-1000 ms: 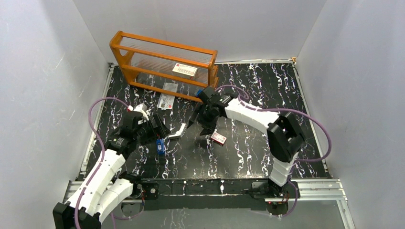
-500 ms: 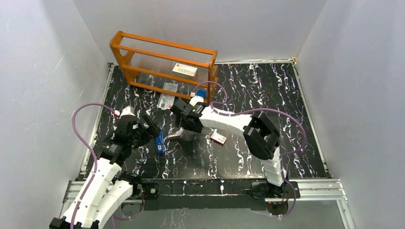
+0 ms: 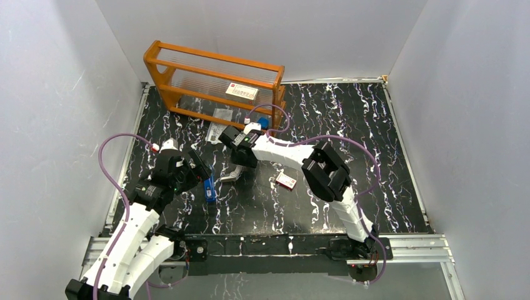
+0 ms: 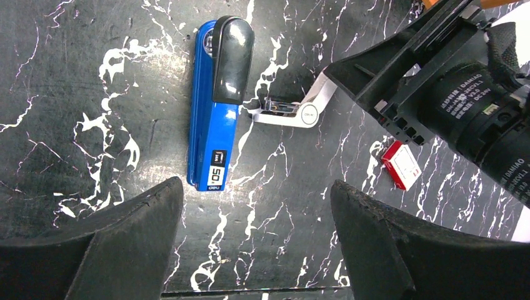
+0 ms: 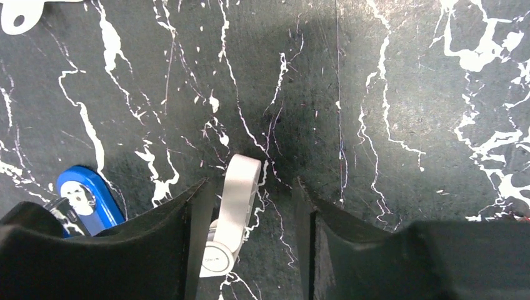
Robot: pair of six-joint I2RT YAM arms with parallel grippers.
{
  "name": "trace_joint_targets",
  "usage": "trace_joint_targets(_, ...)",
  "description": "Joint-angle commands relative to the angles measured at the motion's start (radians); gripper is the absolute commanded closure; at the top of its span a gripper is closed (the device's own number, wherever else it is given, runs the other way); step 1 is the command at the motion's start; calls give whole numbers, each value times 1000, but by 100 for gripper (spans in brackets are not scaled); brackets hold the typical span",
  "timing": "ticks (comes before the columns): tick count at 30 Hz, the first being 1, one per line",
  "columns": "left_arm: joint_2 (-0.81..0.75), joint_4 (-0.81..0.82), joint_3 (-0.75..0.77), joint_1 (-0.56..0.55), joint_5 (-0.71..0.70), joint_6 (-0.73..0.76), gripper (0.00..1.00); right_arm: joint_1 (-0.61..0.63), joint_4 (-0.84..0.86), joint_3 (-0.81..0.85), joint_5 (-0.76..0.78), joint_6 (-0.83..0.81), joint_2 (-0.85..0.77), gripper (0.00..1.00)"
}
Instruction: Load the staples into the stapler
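Your right fingers [image 5: 156,250] are straddling the white piece [image 5: 234,219], spread, probably readying a pinch. Your left fingers [image 4: 112,244] are hovering spread above the stapler [image 4: 215,112].

Left pincer [image 4: 253,190] wide apart, right pincer [image 5: 247,187] narrower yet parted, both arms bent inward, low.

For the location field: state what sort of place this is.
Probably a lab robot test cell: white panel walls box in a black marbled tabletop, and an aluminium rail edges its near side.
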Motion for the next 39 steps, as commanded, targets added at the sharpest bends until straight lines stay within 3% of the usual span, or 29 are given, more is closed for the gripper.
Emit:
trace_joint_targets(1,3,13,15,4,-9,10,16,-4,-26,50,-1,-14,22,46)
trace_joint_targets(12,10,23,15,4,23,14,16,-9,-15,52,-56,-42,34,63)
trace_joint_targets(16,10,44,3,4,75,11,16,-17,69,-19,-66,-77,-13,70)
trace_joint_targets(22,12,89,-10,5,216,17,16,-28,464,-328,-75,-281,-203,70)
trace_joint_targets(29,75,177,-51,4,416,27,16,-61,921,-670,-223,-501,-395,71)
trace_joint_targets(36,201,325,-93,0,616,40,15,-131,1232,-859,-515,-501,-510,71)
trace_joint_targets(39,238,385,-94,-13,629,8,15,-144,1308,-906,-612,-475,-543,71)
